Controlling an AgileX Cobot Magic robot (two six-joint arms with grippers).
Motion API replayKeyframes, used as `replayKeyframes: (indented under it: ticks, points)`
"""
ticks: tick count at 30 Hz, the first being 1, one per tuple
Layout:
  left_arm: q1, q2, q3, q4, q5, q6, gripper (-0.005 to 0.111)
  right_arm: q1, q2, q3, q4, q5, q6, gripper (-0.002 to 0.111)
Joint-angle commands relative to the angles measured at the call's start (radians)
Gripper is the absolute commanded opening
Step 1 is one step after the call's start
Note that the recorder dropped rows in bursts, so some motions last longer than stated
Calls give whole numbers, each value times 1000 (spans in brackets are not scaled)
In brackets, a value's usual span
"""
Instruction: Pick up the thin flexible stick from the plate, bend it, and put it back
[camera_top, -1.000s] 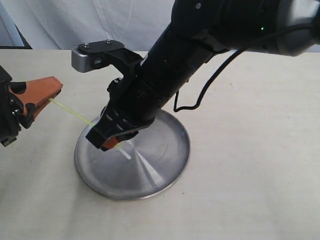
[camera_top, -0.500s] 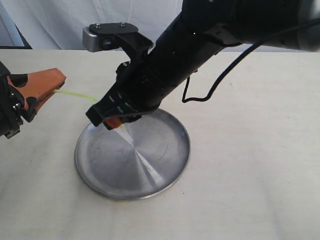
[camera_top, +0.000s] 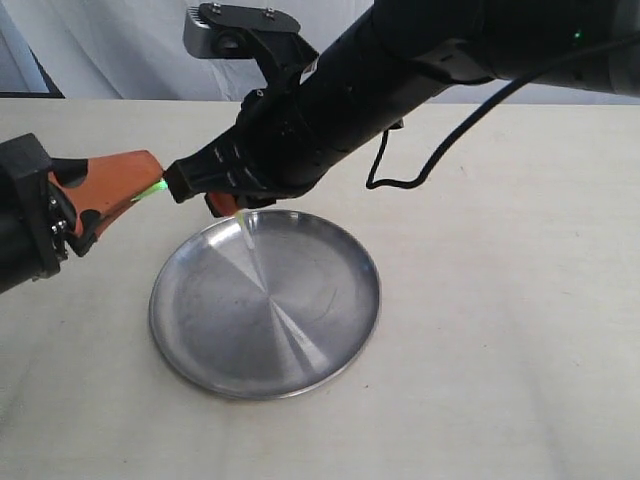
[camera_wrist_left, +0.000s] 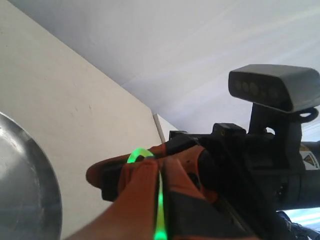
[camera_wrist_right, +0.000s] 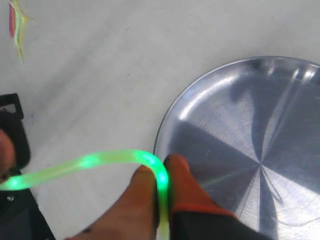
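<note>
My left gripper (camera_top: 150, 188) sits at the exterior frame's mid-left, my right gripper (camera_top: 224, 206) just right of it above the upper-left rim of the plate (camera_top: 300, 310), the stick (camera_wrist_right: 105, 159) arched between them.

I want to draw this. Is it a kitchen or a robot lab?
Probably a robot test lab: robot arms over a plain table, one steel plate, a white cloth backdrop behind.

Left gripper (camera_wrist_left: 160, 170) pinches the stick (camera_wrist_left: 160, 202), which seems bent just beyond
</note>
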Motion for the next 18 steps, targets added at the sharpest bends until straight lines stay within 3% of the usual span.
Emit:
replayKeyframes:
  ticks: [1,18]
  points:
    - [-13,5,5,72,33,1,0,6,-20,-13,79,-36,20,0]
    - [-13,5,5,291,73,-62,0,6,-20,-13,81,0,46,0]
